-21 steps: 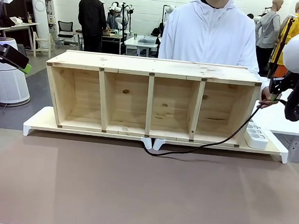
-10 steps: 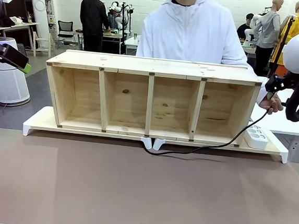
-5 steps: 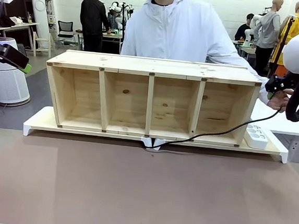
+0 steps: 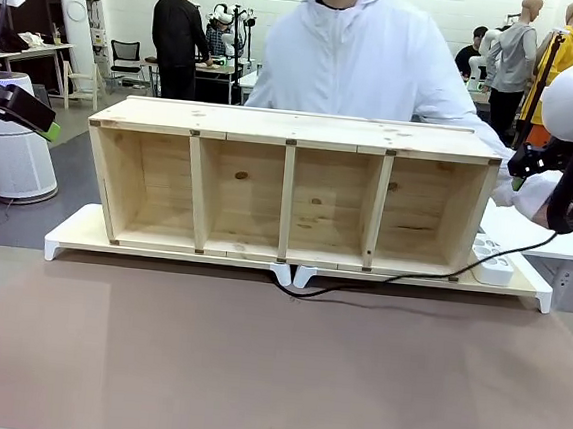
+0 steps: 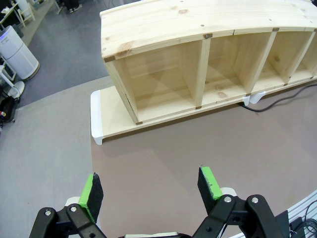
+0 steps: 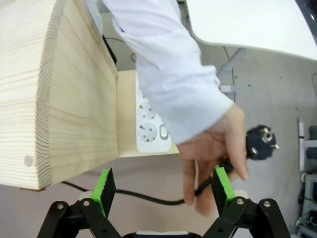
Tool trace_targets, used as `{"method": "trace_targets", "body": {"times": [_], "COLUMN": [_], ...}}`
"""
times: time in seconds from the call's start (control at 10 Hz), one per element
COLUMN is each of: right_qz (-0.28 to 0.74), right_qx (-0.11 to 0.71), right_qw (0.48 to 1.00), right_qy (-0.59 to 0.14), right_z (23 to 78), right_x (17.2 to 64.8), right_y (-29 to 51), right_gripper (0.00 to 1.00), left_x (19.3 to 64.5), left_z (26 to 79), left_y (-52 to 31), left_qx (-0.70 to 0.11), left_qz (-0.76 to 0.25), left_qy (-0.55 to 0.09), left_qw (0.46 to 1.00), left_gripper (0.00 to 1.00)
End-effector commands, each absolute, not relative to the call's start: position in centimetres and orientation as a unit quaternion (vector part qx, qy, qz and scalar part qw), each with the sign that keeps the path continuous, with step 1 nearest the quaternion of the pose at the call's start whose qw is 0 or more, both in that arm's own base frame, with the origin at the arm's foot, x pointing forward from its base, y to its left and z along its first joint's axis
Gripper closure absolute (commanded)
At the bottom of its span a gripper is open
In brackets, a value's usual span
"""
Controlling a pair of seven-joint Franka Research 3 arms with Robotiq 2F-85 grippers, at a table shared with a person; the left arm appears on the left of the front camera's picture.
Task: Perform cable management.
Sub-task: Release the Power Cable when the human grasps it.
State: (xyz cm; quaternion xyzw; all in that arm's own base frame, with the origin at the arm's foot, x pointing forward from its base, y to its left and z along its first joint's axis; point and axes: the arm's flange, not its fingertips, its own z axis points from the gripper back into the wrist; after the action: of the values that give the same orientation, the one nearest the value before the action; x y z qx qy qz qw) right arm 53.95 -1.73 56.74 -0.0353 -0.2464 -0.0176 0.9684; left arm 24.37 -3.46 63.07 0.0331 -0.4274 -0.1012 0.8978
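Note:
The black cable [image 4: 401,283] runs from the gap between the white risers along the shelf's foot and up to the person's hand [image 4: 531,194] at the right end. In the right wrist view that hand [image 6: 213,153] grips the cable [image 6: 148,198] just behind its round plug [image 6: 260,141]. It sits between and just past the spread green pads of my right gripper [image 6: 163,184], which is open and touches nothing. The right gripper [image 4: 518,177] hangs beside the shelf's right end. My left gripper [image 5: 150,186] is open and empty, high off the shelf's left end [image 4: 48,131].
A four-compartment wooden shelf [image 4: 294,125] stands on two white risers [image 4: 74,231] across the table. A white power strip [image 6: 148,126] lies on the right riser beside the shelf. The person in a white hoodie stands behind the shelf. The brown tabletop [image 4: 253,372] lies in front.
The person has shifted slightly to the right behind the shelf. The cable, stretched in the air half a second ago, now sags low along the riser. Neither arm has moved.

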Motion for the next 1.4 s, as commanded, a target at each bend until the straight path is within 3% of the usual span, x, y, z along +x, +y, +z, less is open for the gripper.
{"method": "trace_targets", "body": {"times": [0.0,1.3], "right_qz": [-0.022,-0.022], "right_qx": [-0.029,-0.029], "right_qw": [0.969,0.969], "right_qy": [-0.245,-0.245], "right_z": [56.66,56.66], "right_x": [53.97,53.97], "right_y": [-1.73,-1.73], "right_gripper": [0.0,0.0], "left_x": [24.48,24.48], "left_z": [63.11,63.11], "left_y": [-3.47,-3.47], "left_qx": [0.032,0.032], "left_qz": [-0.1,-0.1], "left_qy": [-0.431,-0.431], "left_qw": [0.896,0.896], "left_gripper": [0.0,0.0]}}
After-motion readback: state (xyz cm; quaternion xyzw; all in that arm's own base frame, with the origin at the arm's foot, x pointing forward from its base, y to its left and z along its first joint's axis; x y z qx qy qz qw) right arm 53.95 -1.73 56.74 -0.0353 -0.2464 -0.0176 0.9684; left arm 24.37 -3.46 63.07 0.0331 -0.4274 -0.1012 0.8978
